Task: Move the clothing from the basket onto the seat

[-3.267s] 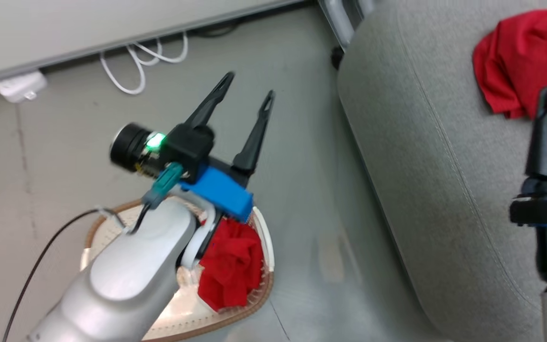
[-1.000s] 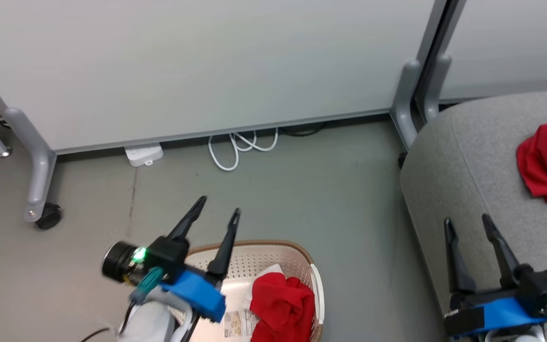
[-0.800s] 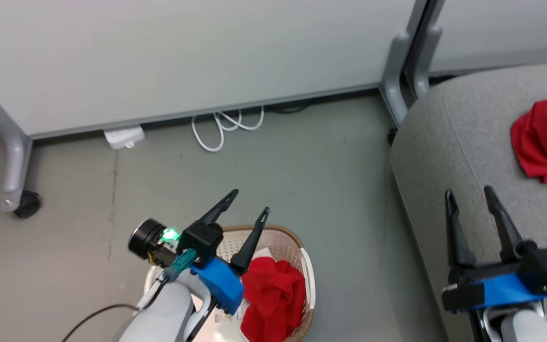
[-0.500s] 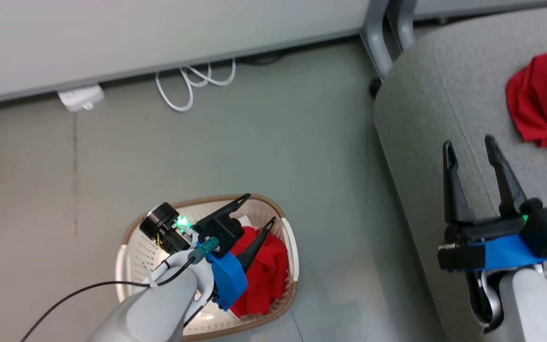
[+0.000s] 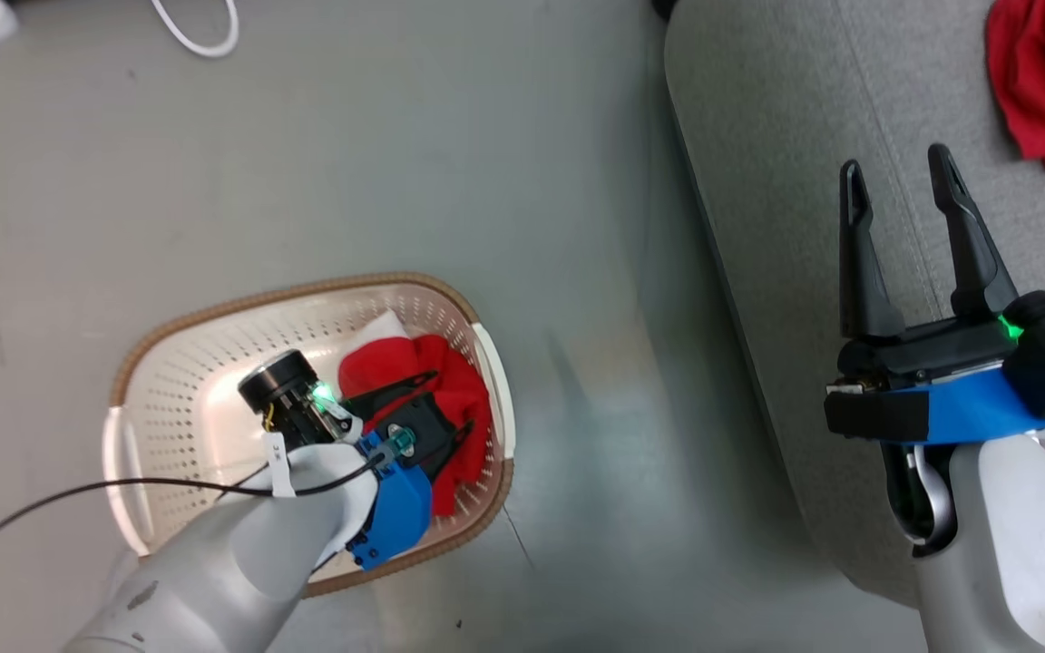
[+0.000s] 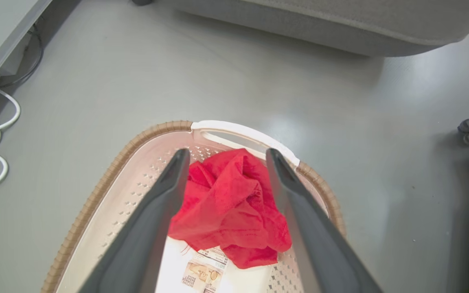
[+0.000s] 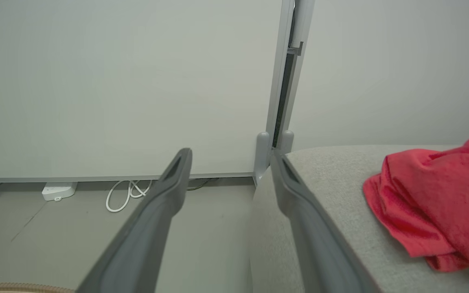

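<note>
Left pincer (image 6: 226, 152): spread wide, empty, over the basket (image 5: 305, 288).
Basket garment (image 6: 230, 207): crumpled heap dead ahead at 12 o'clock in the left wrist view, centred in the pincer's opening (no clear long axis).
Right pincer (image 5: 894, 161): open, empty, over the seat (image 5: 786, 181), well apart from the basket.
Seat garment (image 5: 1044, 82): 1 o'clock from the right pincer in the head view.
Nearer arm: the left, by my judgement; a straight reach should do.

You see an office-like test space: plain pale grey partition panels (image 7: 116, 81) joined by a grey metal post (image 7: 284, 81), a smooth grey floor (image 5: 395, 136), and a white power strip (image 7: 58, 190) with looped white cable (image 7: 132, 189) at the panel's foot.
</note>
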{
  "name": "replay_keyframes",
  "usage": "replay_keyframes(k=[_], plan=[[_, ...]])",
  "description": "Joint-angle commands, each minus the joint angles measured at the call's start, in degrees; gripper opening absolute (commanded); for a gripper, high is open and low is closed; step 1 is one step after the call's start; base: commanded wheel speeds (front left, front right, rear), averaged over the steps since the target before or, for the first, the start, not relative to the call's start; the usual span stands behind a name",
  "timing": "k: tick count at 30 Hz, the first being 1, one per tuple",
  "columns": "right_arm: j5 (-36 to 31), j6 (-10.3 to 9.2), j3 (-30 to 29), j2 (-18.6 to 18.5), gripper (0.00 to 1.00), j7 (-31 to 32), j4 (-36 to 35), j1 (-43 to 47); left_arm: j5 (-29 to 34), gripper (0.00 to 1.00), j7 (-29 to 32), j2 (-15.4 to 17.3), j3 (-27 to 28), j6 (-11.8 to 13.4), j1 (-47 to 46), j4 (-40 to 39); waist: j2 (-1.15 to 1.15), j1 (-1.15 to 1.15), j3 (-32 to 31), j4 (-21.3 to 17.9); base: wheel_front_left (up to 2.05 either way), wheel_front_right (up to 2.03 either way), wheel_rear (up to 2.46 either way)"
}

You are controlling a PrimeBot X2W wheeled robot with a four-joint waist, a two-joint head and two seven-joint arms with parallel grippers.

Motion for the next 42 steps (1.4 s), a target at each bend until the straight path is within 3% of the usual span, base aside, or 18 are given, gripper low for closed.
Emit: replay_keyframes(k=[1,7,14,32,33,34,35,42], plan=[[0.3,-0.06,0.3,0.2,1.00,0.0,-0.4,-1.7,-0.9,1.00,0.3,0.8,-1.7,0.1,-1.8,1.3,0.00,-0.02,4.2,-2.0,0.00,0.00,0.00],[0.6,-0.06,0.8,0.6,1.00,0.0,-0.9,-3.9,-0.4,1.00,1.5,1.8,-4.3,0.1,-4.9,3.6,0.00,-0.02,9.2,-3.7,0.00,0.00,0.00],[0.1,-0.06,1.6,0.1,1.00,0.0,-1.9,-6.2,5.2,1.00,3.0,3.4,-4.4,0.1,-7.1,5.2,0.00,-0.02,14.0,-5.1,0.00,0.00,0.00],[0.1,-0.06,0.4,-0.7,1.00,0.0,-3.5,-7.8,8.6,1.00,3.4,2.0,-4.4,0.1,-11.2,10.1,0.00,-0.02,20.6,-4.6,0.00,0.00,0.00],[0.1,-0.06,0.4,-0.6,1.00,0.0,-3.5,-7.7,8.9,0.44,3.4,1.8,-4.5,0.1,-11.4,10.3,0.00,-0.02,20.8,-4.6,0.00,0.00,0.00],[0.0,-0.06,0.3,-0.6,1.00,0.0,-3.6,-7.7,9.1,0.09,3.2,1.7,-4.5,0.1,-11.6,10.4,0.00,-0.02,20.9,-4.5,0.00,0.00,0.00],[0.1,-0.06,0.2,-0.6,1.00,0.0,-3.5,-7.6,9.1,0.00,3.0,1.5,-4.5,0.1,-11.6,10.6,0.00,-0.02,20.9,-4.5,0.00,0.00,0.00],[0.1,-0.06,-0.3,-0.6,1.00,0.0,-3.0,-7.5,9.2,0.00,1.8,0.2,-4.5,0.1,-11.2,11.0,0.00,-0.02,20.4,-3.5,0.00,0.00,0.00]])
